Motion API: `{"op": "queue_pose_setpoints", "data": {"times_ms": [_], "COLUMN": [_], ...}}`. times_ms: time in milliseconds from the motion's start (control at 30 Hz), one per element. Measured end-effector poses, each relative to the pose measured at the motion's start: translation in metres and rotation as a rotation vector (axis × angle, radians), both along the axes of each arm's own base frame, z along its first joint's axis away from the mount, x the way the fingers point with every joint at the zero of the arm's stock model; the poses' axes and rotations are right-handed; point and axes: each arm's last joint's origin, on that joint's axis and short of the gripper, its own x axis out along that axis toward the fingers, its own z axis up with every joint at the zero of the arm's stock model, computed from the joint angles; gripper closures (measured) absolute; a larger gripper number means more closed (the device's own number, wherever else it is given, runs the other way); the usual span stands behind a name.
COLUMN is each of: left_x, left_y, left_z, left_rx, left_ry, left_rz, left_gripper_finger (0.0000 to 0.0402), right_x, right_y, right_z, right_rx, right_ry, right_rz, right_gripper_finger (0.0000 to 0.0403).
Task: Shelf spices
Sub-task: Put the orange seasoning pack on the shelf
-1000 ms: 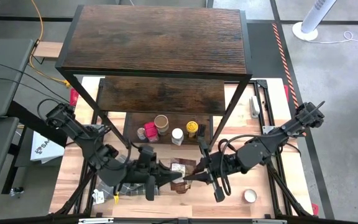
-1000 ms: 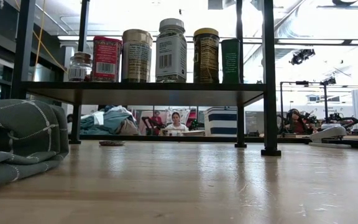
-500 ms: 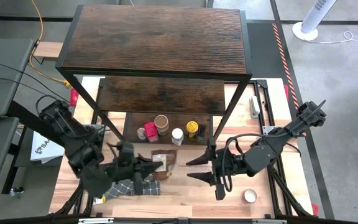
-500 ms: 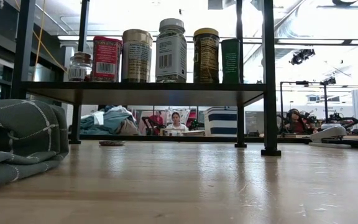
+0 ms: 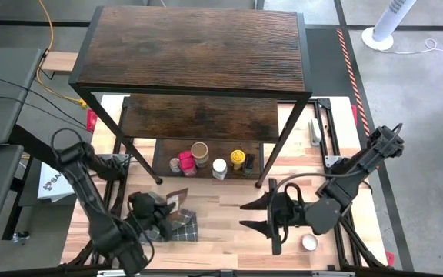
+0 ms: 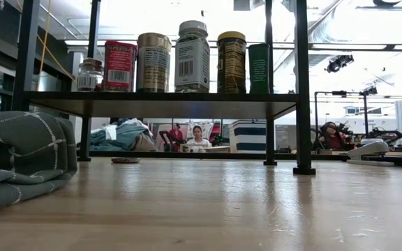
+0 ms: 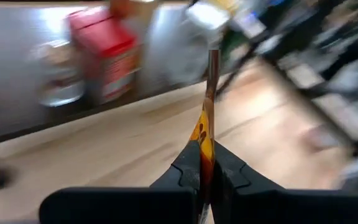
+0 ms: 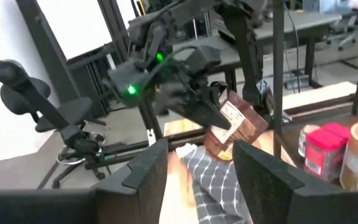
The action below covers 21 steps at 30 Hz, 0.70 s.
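The light wood table (image 5: 221,231) carries the tall shelf (image 5: 194,50) of dark boards on a black frame, and a grey checked cloth (image 5: 177,228) lies at the near left. The low view shows only bare tabletop in front of the shelf, with the folded cloth at its left edge and, far behind, a cluttered room where a person (image 6: 198,137) sits. A white fan (image 5: 391,23) stands on the grey floor beyond the table's right corner.

The left gripper (image 5: 160,211) hangs above the cloth, well in front of the shelf, and is clamped on a flat brown spice packet (image 5: 177,201) that sticks out past its fingertips toward the shelf. The left wrist view shows the packet edge-on, pinched tight between the two fingers (image 7: 185,168), with the blurred red tin beyond it.

On the lowest board, beyond and to the right of that gripper, stands the row of spices (image 5: 210,161): a small clear jar, the red tin (image 6: 120,66), a tan-lidded jar, a white-lidded bottle (image 6: 192,57), a yellow-lidded jar (image 6: 232,63) and a dark green container.

The right gripper (image 5: 254,215) waits to the right of the cloth, fingers partly open and holding nothing. A small white lid (image 5: 309,242) lies on its near side. The right wrist view shows the packet's white label (image 8: 232,115), raised above the cloth.
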Motion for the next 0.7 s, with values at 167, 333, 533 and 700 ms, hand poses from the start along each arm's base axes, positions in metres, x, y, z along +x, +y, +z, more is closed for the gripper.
{"op": "queue_pose_setpoints", "data": {"times_ms": [167,333,533,700], "left_x": [0.006,0.026,0.043,0.036], "left_y": [-0.006,-0.003,0.012,0.022], "left_z": [-0.022,-0.041,-0.04,-0.013], "left_rx": [0.079,0.193,0.185,0.23], "left_ry": [0.175,0.3,0.177,0.018], "left_rz": [-0.004,-0.007,0.098,0.07], "left_gripper_finger": [0.0401,0.0401,0.0402,0.0401], "right_x": [-0.001,0.0,0.0,-0.001], "right_y": [0.0,-0.002,-0.005,-0.023], "right_z": [-0.004,-0.005,-0.01,-0.027], "right_rx": [0.043,0.049,0.012,-0.064], "right_ry": [0.036,0.042,0.086,0.199], "right_rz": [-0.012,-0.031,-0.05,-0.263], "right_gripper_finger": [0.0226,0.0226,0.0226,0.0236]}}
